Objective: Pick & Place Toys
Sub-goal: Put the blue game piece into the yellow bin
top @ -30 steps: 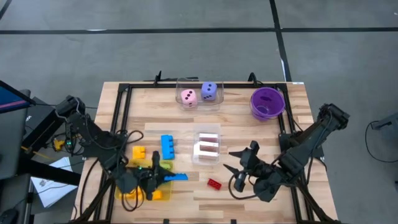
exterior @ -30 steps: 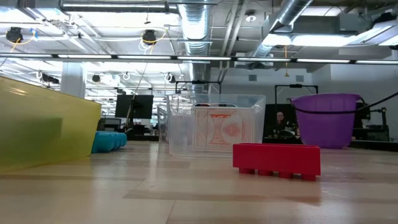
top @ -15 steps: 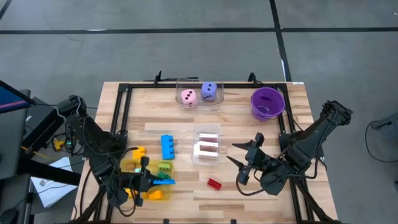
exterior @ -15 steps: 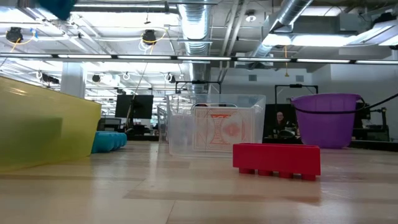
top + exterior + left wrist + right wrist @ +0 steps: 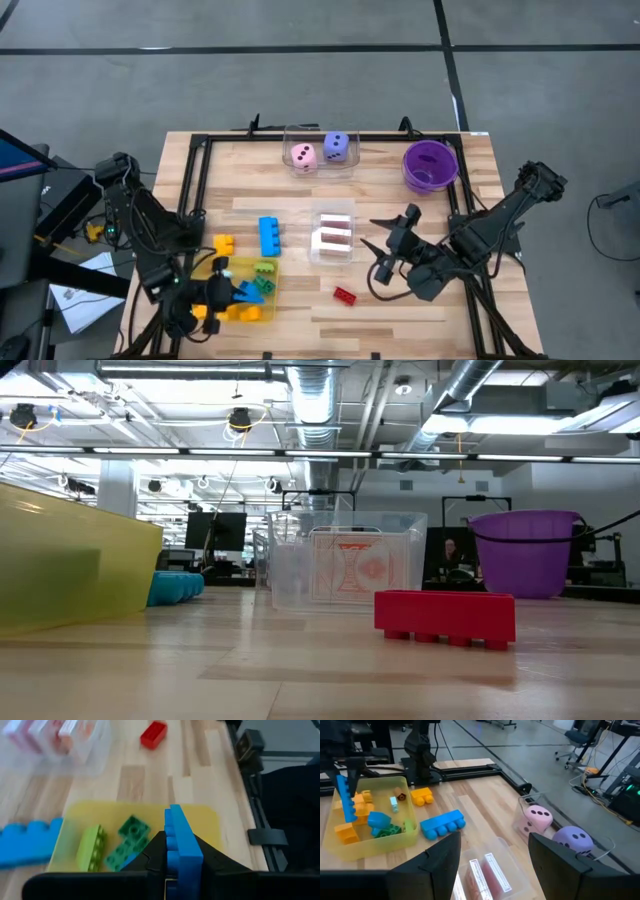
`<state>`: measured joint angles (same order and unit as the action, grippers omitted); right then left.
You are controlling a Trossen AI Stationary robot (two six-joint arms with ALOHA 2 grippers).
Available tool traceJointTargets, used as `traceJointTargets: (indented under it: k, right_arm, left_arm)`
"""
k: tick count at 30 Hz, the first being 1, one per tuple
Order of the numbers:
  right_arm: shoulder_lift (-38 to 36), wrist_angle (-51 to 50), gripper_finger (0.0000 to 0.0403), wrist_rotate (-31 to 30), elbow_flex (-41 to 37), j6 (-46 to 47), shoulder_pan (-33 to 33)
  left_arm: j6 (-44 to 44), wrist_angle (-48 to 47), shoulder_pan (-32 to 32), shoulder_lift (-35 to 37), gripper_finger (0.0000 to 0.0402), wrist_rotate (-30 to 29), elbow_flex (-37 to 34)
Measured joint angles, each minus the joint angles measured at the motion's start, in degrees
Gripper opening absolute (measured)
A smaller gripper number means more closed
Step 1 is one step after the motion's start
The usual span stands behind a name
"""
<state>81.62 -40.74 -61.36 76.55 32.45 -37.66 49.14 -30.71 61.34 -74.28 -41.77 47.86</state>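
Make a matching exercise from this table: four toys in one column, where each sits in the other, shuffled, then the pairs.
Things:
1. long blue brick
2. red brick
3. pink die
4. green bricks

Places:
A. in the clear box at the table's far edge
B. held in the left hand
C. lying in the yellow tray
D. alone on the bare wood

Pairs: 1-B, 2-D, 3-A, 4-C

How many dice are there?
2. The pink die and the purple die sit side by side in the clear box at the table's far edge. None hidden, as far as I see.
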Motion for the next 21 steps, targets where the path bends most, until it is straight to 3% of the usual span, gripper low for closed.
traceJointTargets:
  k: [6,21]
  right_arm:
    - [0.00,0.01,0.0225,0.35,0.00,-0.98,0.95]
    - [0.02,0.00,0.0225,1.55,0.00,-1.04,1.41]
  left_arm:
    - [8.55,-3.64,1.17,0.00,0.0039,-0.01,-0.02]
    - [9.70,-3.98,1.57,-3.74,0.0044,0.08,-0.04]
